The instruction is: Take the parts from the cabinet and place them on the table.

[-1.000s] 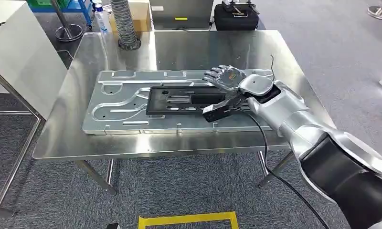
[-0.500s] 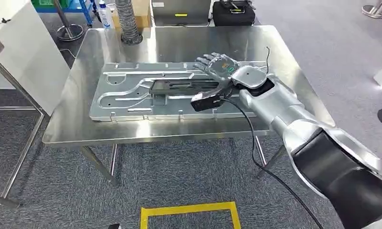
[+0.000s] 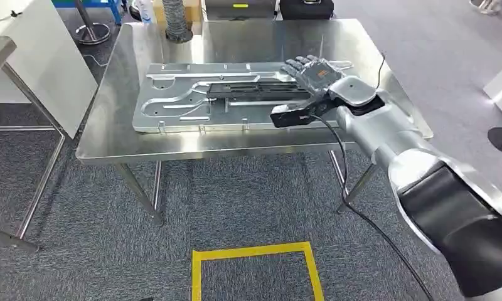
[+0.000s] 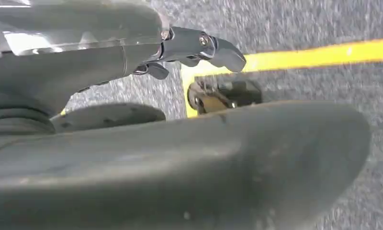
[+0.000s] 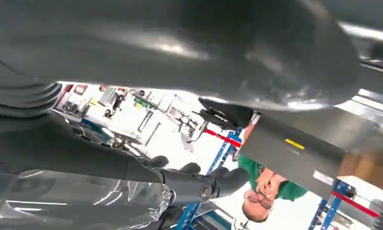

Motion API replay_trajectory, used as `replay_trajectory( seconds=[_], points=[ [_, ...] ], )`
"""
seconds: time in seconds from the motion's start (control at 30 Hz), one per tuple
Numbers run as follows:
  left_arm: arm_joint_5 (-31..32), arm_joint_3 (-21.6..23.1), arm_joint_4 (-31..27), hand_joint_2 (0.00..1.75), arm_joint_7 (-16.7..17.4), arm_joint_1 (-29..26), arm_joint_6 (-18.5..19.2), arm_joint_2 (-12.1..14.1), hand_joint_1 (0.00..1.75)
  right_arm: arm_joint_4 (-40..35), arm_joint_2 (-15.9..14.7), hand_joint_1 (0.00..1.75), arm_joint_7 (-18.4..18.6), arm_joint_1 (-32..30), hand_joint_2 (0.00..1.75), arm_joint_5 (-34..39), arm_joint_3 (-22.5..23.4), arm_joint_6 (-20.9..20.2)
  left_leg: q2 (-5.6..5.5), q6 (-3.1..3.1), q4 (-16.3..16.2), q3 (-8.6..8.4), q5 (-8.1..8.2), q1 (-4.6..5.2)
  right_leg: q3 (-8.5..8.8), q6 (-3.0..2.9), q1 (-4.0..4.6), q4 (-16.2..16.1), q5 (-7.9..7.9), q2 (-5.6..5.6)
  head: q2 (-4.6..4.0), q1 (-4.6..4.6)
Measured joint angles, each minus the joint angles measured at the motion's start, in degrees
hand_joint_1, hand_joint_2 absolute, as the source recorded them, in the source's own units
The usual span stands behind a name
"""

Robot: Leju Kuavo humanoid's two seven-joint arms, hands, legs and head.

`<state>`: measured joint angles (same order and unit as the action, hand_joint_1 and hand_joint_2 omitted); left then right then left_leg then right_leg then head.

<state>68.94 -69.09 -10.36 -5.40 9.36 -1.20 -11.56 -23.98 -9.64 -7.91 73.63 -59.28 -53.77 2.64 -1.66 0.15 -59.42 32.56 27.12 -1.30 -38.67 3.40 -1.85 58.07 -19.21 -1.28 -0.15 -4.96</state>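
A long black part (image 3: 255, 91) lies flat on a large silver plate (image 3: 173, 106) on the steel table (image 3: 142, 147). My right hand (image 3: 314, 72) hovers over the right end of the black part and the plate. Its fingers are stretched out and spread, and nothing is between them. In the right wrist view the right hand (image 5: 132, 165) has dark fingers reaching out with nothing in them. My left hand (image 4: 180, 143) hangs above the carpet, its fingers (image 4: 199, 45) apart from the thumb and holding nothing.
A grey ribbed hose (image 3: 176, 19) stands at the table's far edge. A white cabinet (image 3: 29, 56) is at the left. A black cable (image 3: 355, 207) trails from my right wrist. On the carpet is a yellow floor marking (image 3: 255, 254). A person in green (image 5: 266, 184) is beyond the table.
The whole picture has shifted, so the camera has moved; the table now sits higher in view. My right hand stays spread over the right end of the black part.
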Motion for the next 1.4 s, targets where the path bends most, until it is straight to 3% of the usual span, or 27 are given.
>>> replay_trajectory(
  seconds=[0.03, 0.07, 0.13, 0.17, 0.2, 0.27, 0.33, 0.37, 0.4, 0.5, 0.53, 0.57, 0.6, 0.67, 0.7, 0.77, 0.83, 0.9, 0.93, 1.03, 1.07, 1.1, 1.17, 1.2, 1.27, 1.33, 1.4],
  points=[
    [0.0, 0.0, 0.0, 0.0, 0.0, 0.1, 0.0, 0.0, 0.0, 0.3, 0.3, 0.0, 0.5, -0.1, 0.0, -0.2, 0.0, 0.0, 0.34, 0.83, 0.1, 0.09, -0.7, -0.01, -0.64, -0.1, -0.18, 0.6, -1.59, 0.14, 0.02, 0.02],
    [0.1, 0.0, 0.0, 0.0, 0.2, 0.1, 0.0, 0.2, 0.0, 0.6, 0.7, 0.0, 1.5, -0.1, 0.0, -0.6, 0.2, -0.2, 0.49, 1.23, 0.1, 0.93, -1.44, 0.15, -1.53, -0.35, -0.06, 3.0, -4.9, 0.23, 0.02, 0.02],
    [0.2, 0.0, 0.0, 0.0, 0.7, -0.1, 0.3, 0.4, 0.0, 1.6, 2.0, 0.0, 3.2, 0.6, 0.0, -1.6, 0.8, -0.7, 1.16, 1.7, 0.1, 2.76, -2.84, 0.63, -3.91, -0.77, 0.27, 12.1, -12.16, 0.49, 0.02, 0.02],
    [0.2, 0.0, 0.0, 0.0, 0.8, -0.3, 0.5, 0.4, 0.0, 2.4, 2.9, 0.0, 3.5, 1.1, 0.0, -1.9, 1.2, -1.0, 1.56, 1.87, 0.1, 3.6, -3.44, 0.96, -4.65, -0.99, 0.53, 16.1, -13.91, 0.65, 0.02, 0.02],
    [0.1, -0.1, 0.0, 0.0, 0.8, -0.6, 0.6, 0.5, 0.0, 3.2, 3.7, 0.0, 3.8, 1.6, 0.0, -2.3, 1.6, -1.2, 2.06, 2.04, 0.0, 4.46, -4.07, 1.31, -4.71, -1.29, 0.8, 18.7, -13.91, 0.79, 0.02, 0.02],
    [-0.8, -0.4, 0.0, 0.0, 0.1, -1.1, 0.6, 0.7, 0.0, 4.8, 5.7, 0.0, 5.3, 2.7, 0.0, -3.0, 2.6, 0.0, 3.05, 2.14, 0.0, 6.05, -5.27, 1.9, -1.84, -2.2, 1.58, 17.2, -10.36, 0.95, 0.02, 0.02],
    [-2.2, -1.3, 0.0, 0.0, -1.5, -1.5, 0.7, 0.8, 0.0, 5.6, 7.2, 0.0, 8.0, 4.5, 0.0, -3.7, 4.0, 4.6, 4.28, 2.16, 0.0, 7.3, -6.4, 2.27, 5.04, -3.63, 2.84, 8.4, -8.52, 0.74, 0.02, 0.02],
    [-2.7, -1.7, 0.0, 0.0, -2.3, -1.7, 0.7, 0.8, 0.0, 5.8, 7.8, 0.0, 9.2, 5.5, 0.0, -3.4, 5.1, 8.1, 4.8, 1.93, -0.1, 7.62, -6.9, 2.45, 8.26, -4.51, 3.57, 2.9, -10.99, 0.1, 0.02, 0.02],
    [-3.0, -1.9, 0.0, 0.0, -2.7, -1.9, 0.7, 0.7, 0.0, 5.8, 8.2, 0.0, 9.8, 5.8, 0.0, -2.8, 6.2, 11.5, 5.3, 1.68, 0.0, 7.73, -7.42, 2.45, 9.34, -4.59, 3.63, 0.0, -11.68, -0.23, 0.02, 0.0],
    [-3.6, -3.0, 0.0, 0.0, -3.0, -2.7, -0.3, 0.7, 0.0, 5.6, 8.9, 0.0, 12.7, 1.1, 0.0, 0.3, 13.4, 26.8, 7.17, 0.8, 1.5, 6.72, -9.16, 1.42, 9.07, -5.59, 4.17, -1.3, -9.25, 0.76, 0.02, 0.0],
    [-3.7, -3.2, 0.0, 0.0, -2.9, -3.0, -0.8, 0.5, 0.0, 4.6, 9.1, 0.0, 13.3, -3.9, 0.0, 0.1, 17.4, 31.6, 6.53, 0.9, 1.6, 6.9, -8.64, 1.5, 9.94, -5.65, 4.2, -2.9, -7.69, 1.45, 0.02, 0.0],
    [-3.8, -3.4, 0.1, 0.0, -2.6, -3.1, -1.3, 0.4, 0.0, 1.1, 9.1, 0.0, 12.1, -10.2, 0.0, -2.9, 22.5, 35.5, 4.5, 1.75, 0.3, 7.06, -6.12, 1.22, 10.2, -5.75, 4.64, -3.9, -6.64, 1.66, 0.02, 0.02],
    [-3.8, -3.7, 0.1, 0.0, -2.3, -3.3, -1.8, 0.4, 0.0, -3.5, 8.9, 0.0, 8.8, -16.7, 0.0, -7.8, 28.5, 36.9, 3.02, 2.41, -3.0, 7.66, -2.68, 1.28, 9.97, -5.83, 4.83, -4.3, -5.86, 1.54, 0.02, 0.0],
    [-3.8, -4.1, 0.1, 0.0, -1.8, -3.8, -2.4, 0.4, 0.0, -12.1, 7.5, 0.0, -0.5, -30.7, 0.0, -17.0, 42.9, 37.3, 1.67, 2.5, -11.8, 9.51, 3.34, 1.53, 8.47, -5.97, 5.2, -4.2, -4.83, 1.17, 0.02, 0.0],
    [-4.0, -4.2, 0.1, 0.0, -1.5, -4.0, -2.9, 0.4, 0.0, -16.8, 8.4, 0.0, -5.7, -36.6, 0.0, -19.2, 53.2, 37.4, 1.58, 2.2, -15.6, 10.13, 3.98, 1.53, 7.19, -5.88, 5.34, -3.9, -4.22, 1.14, 0.02, 0.0],
    [-3.9, -4.5, 0.1, 0.0, -1.2, -4.1, -3.7, 0.5, 0.0, -23.9, 11.7, 0.0, -12.9, -42.9, 0.0, -18.6, 72.2, 37.5, 1.6, 1.52, -16.6, 8.44, 0.55, 1.35, 4.39, -5.66, 5.23, -2.9, -3.14, 1.18, 0.02, 0.0],
    [-3.4, -5.1, 0.1, 0.0, -0.8, -4.1, -4.0, 0.5, 0.0, -30.3, 13.9, 0.0, -22.8, -47.3, 0.0, -16.6, 89.6, 37.6, 1.53, 0.52, -9.9, 2.13, -1.72, 0.57, 1.98, -5.24, 4.87, -1.7, -2.37, 1.21, 0.02, 0.0],
    [-3.0, -5.3, 0.1, 0.0, -0.6, -3.9, -4.0, 0.4, 0.0, -29.8, 14.4, 0.0, -27.1, -50.0, 0.0, -13.8, 103.9, 37.3, 0.29, -0.48, 0.5, -4.88, 3.14, 0.58, 0.74, -4.73, 4.74, -0.7, -1.87, 1.21, 0.02, 0.0],
    [-2.8, -5.3, 0.1, 0.0, -0.6, -3.7, -3.9, 0.4, 0.0, -26.4, 14.4, 0.0, -25.1, -51.7, 0.0, -12.2, 109.2, 35.6, 0.21, 0.47, 1.8, -5.45, 3.92, 0.77, 0.78, -4.47, 4.72, -0.7, -1.42, 1.12, 0.02, -0.02],
    [-1.9, -5.3, 0.1, 0.0, -1.5, -3.7, -3.3, 0.4, 0.0, -10.2, 10.6, 0.0, -12.6, -58.0, 0.0, -7.3, 122.3, 25.5, 0.17, 1.61, 2.7, -4.85, 2.39, 0.74, 0.9, -3.8, 4.43, -1.0, -0.31, 1.06, 0.02, 0.02],
    [-1.8, -5.3, 0.1, 0.0, -1.5, -3.5, -3.2, 0.4, 0.0, -6.5, 10.0, 0.0, -12.2, -60.7, 0.0, -7.0, 125.2, 24.9, 0.13, 2.0, 2.7, -4.67, 1.64, 0.93, 0.04, -3.39, 3.87, 0.0, -2.67, 1.32, 0.02, 0.02],
    [-1.8, -5.3, 0.1, 0.0, -1.6, -3.6, -3.2, 0.5, 0.0, -4.1, 11.0, 0.0, -12.1, -62.3, 0.0, -6.8, 127.2, 24.8, 0.5, 2.34, 2.8, -3.73, 1.02, 1.04, -1.14, -3.03, 3.59, 3.0, -6.75, 1.36, 0.02, 0.02],
    [-1.7, -5.3, 0.1, 0.0, -1.8, -3.5, -3.3, 0.7, 0.0, -0.8, 13.5, 0.0, -9.2, -62.9, 0.0, -7.6, 130.1, 22.4, 2.02, 2.38, 2.7, -2.11, -0.15, 1.24, -3.54, -2.41, 2.87, 12.0, -13.54, 1.36, 0.02, 0.0],
    [-1.6, -5.3, 0.1, 0.0, -2.1, -3.4, -3.3, 0.8, 0.0, 1.0, 14.4, 0.0, -5.8, -63.3, 0.0, -8.8, 131.3, 18.9, 2.49, 2.25, 2.7, -1.38, -0.69, 1.22, -4.06, -2.1, 2.45, 15.8, -14.8, 1.34, 0.02, 0.0],
    [-1.2, -5.3, 0.1, 0.0, -2.2, -3.1, -3.3, 0.9, 0.0, 4.1, 16.4, 0.0, 3.3, -64.7, 0.0, -10.7, 132.6, 14.4, 2.67, 1.7, 2.7, 0.24, -1.92, 1.01, -2.15, -1.45, 1.16, 17.7, -11.85, 1.3, 0.02, 0.02],
    [-0.9, -5.2, 0.1, 0.0, -2.2, -3.1, -3.4, 1.0, 0.0, 5.3, 19.2, 0.0, 5.9, -65.5, 0.0, -10.8, 133.3, 13.8, 2.59, 0.85, 2.3, 2.04, -2.97, 0.58, 3.28, -0.68, 0.31, 11.6, -8.37, 1.31, 0.02, 0.02],
    [-0.5, -5.0, 0.0, 0.0, -1.9, -3.1, -3.6, 1.3, 0.0, 6.4, 21.5, 0.0, 6.8, -65.4, 0.0, -10.8, 134.0, 12.7, 2.5, -0.2, 1.2, 3.27, -3.54, 0.72, 12.01, 0.11, -0.34, -0.1, -11.06, 1.59, 0.02, 0.02]
  ],
)
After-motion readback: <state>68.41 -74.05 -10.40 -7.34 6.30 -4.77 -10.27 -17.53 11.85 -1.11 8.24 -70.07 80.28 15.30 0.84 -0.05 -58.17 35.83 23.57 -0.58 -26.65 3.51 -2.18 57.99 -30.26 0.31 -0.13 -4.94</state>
